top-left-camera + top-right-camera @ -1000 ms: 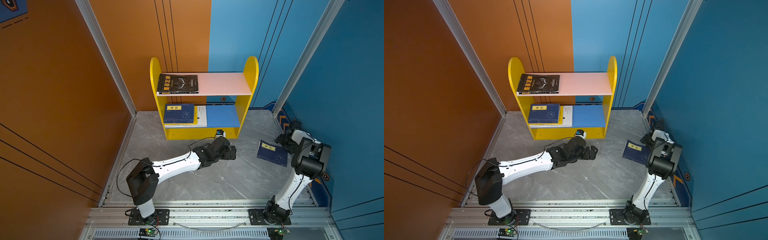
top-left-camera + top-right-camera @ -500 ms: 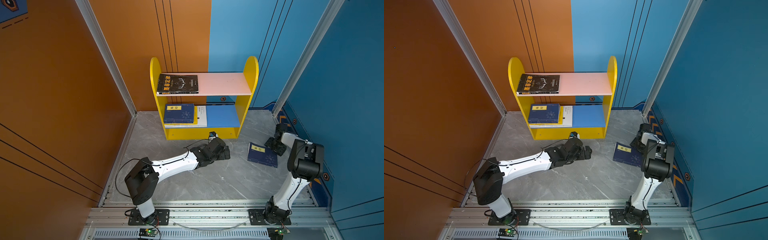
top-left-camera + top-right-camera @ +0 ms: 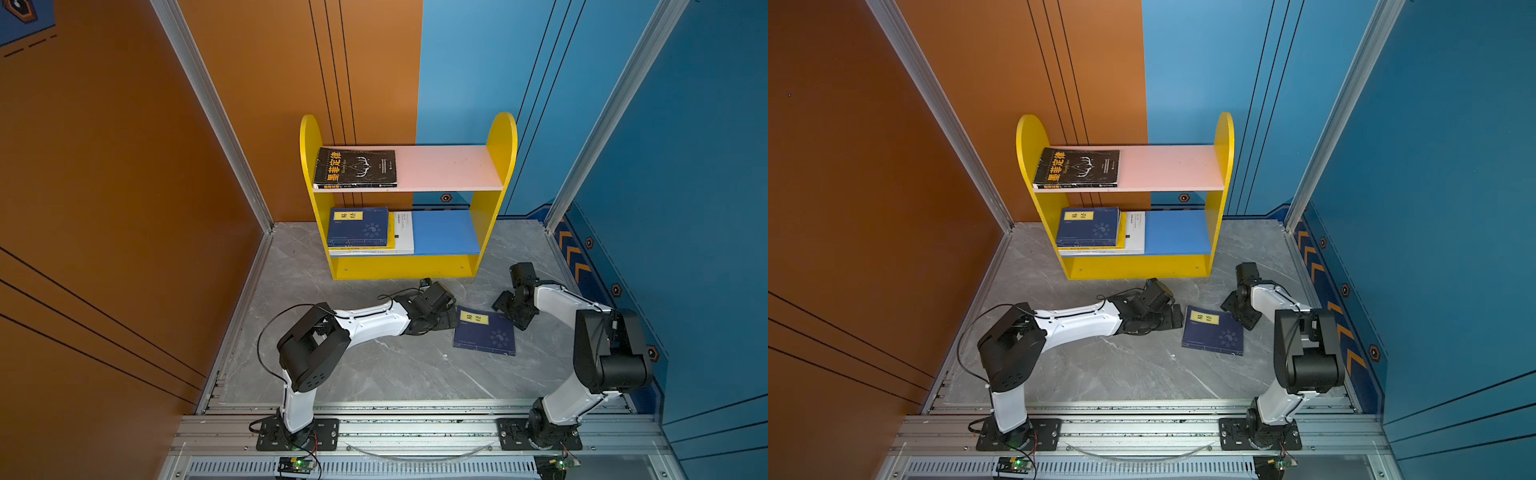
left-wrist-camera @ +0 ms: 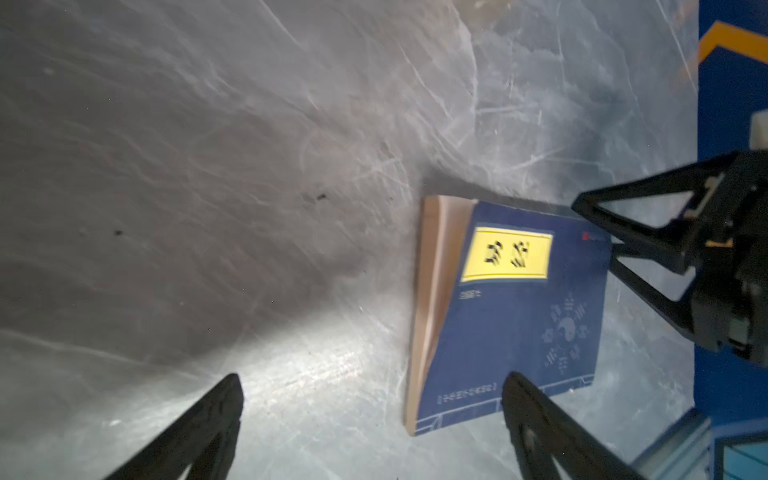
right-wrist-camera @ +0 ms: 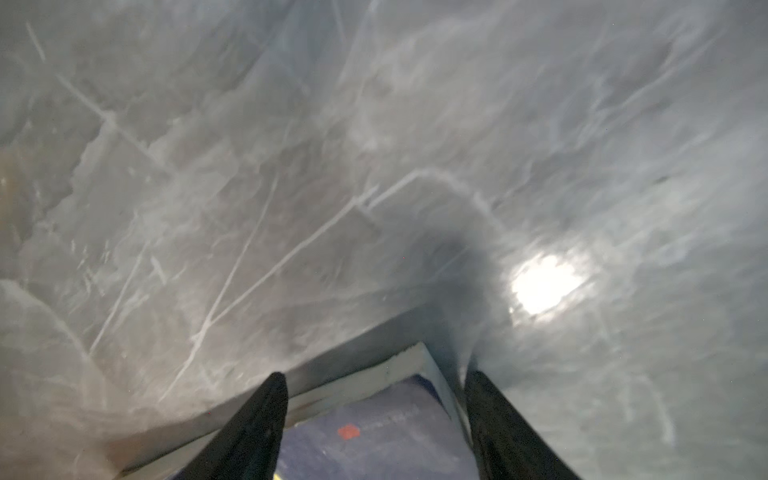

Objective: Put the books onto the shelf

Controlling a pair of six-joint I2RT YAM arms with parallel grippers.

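Both top views: navy book [image 3: 484, 332] lies between both jaws, near shelf [image 3: 407, 266].

The left arm [image 3: 374, 322] stretches low from its base at the lower left toward the middle of both top views. The left gripper [image 3: 451, 320] points right, jaws spread wide. The right arm [image 3: 557, 297] rises from the lower right, folds at the elbow and reaches down-left. The right gripper [image 3: 510, 311] sits low, its jaws parted, less widely.

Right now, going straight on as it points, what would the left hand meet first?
Likely the navy book on the floor; one finger of the left hand overlaps its corner; height unclear.
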